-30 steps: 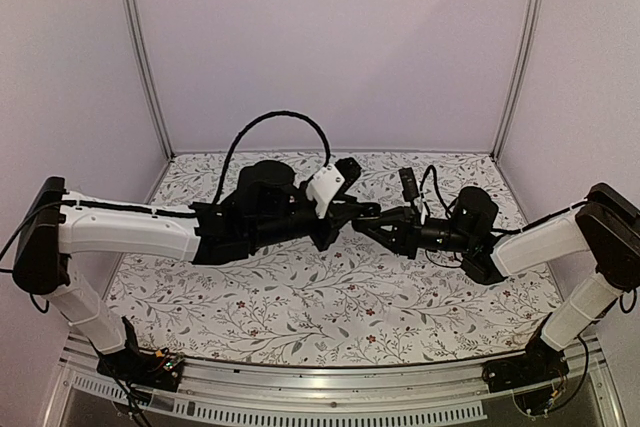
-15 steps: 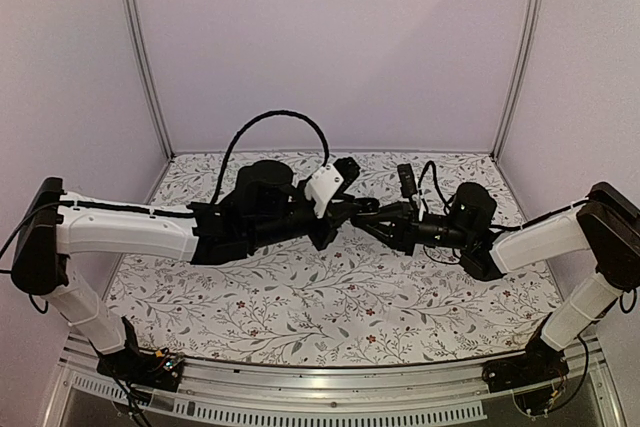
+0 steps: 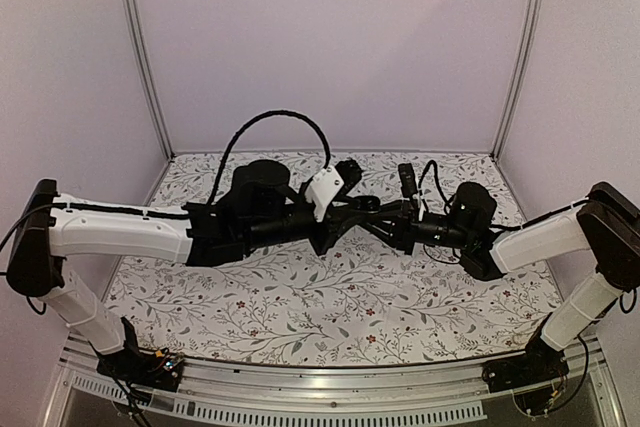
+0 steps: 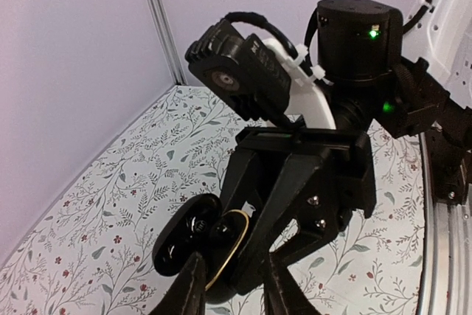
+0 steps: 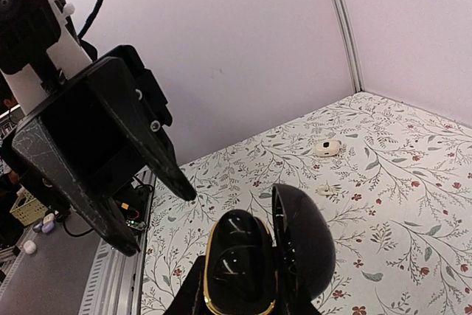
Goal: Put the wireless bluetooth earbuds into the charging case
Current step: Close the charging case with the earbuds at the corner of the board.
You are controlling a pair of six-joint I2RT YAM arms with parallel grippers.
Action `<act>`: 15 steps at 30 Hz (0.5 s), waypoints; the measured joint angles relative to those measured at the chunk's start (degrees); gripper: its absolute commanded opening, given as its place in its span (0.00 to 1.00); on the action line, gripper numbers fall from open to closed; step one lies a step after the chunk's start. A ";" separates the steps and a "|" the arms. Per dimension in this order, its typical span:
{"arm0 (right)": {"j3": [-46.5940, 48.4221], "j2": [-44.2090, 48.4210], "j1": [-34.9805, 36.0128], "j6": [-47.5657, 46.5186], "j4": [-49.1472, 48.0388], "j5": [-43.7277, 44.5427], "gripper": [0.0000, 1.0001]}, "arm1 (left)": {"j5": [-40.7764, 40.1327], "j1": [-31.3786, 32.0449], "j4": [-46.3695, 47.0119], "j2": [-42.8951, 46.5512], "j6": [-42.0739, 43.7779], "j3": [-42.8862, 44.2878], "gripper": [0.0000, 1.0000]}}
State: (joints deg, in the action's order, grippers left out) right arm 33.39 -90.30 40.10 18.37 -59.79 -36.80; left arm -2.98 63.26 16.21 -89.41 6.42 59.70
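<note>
while the two arms meet nose to nose in the air above the middle of the table, both wrists sit a touch higher and farther back in the top view than a second ago, and the left arm's elbow has slid a little toward the left wall. the right gripper (image 5: 242, 302) is clamped on the lower body of the charging case (image 5: 237, 260), holding it off the table with its gold-rimmed mouth showing and its lid (image 5: 302, 245) swung open to one side. the left gripper (image 4: 236, 289) hangs just in front of the case, tips pointed at it, jaws parted a little with nothing visible between them (whether a tip touches the case i cannot tell). the case's inside is glossy black, so i cannot tell whether an earbud lies in it. below, the table wears a pale cloth (image 3: 300, 317) printed with grey leafy sprigs and small red flowers; a small pale piece (image 5: 327, 147) lies on it near the foot of a wall. plain lilac-white walls (image 3: 330, 47) close in the back and both sides, with aluminium posts (image 3: 140, 47) in the back corners and a slotted metal rail (image 3: 320, 409) along the near edge, by the arm bases.
</note>
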 measured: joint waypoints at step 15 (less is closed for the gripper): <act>-0.04 1.66 0.00 -4.26 -0.11 -3.61 0.00 | 3.15 -3.61 -0.63 10.10 -3.04 -3.69 0.57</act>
State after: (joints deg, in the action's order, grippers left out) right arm 33.34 -88.64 40.10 14.11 -59.90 -40.40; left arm 0.16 59.66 15.57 -79.31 3.38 56.01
